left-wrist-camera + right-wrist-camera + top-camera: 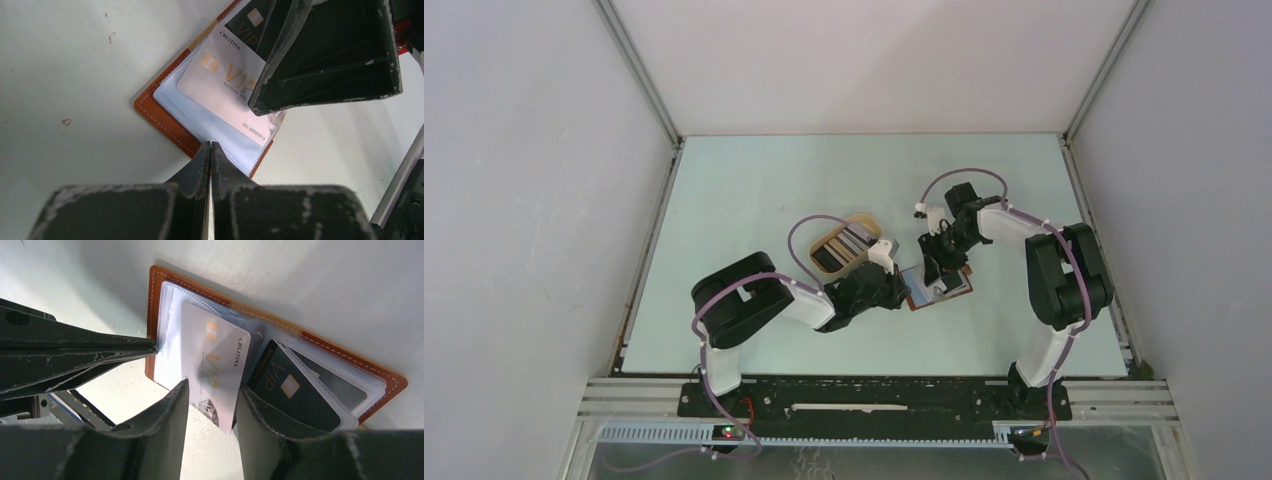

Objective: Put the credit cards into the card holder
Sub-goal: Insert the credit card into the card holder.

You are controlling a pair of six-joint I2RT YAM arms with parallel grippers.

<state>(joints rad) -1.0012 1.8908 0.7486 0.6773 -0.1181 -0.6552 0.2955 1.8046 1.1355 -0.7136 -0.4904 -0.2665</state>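
Looks like your left pincer (210, 148), pinched shut, pins the card holder (160, 119) flat so the half-open right pincer (212, 390) straddling the silver VIP card (210, 351) can seat it.

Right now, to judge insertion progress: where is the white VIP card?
Right wrist view: the white VIP card lies on the open card holder's left half, beside the black card, its near end overhanging between the right gripper's parted fingers.
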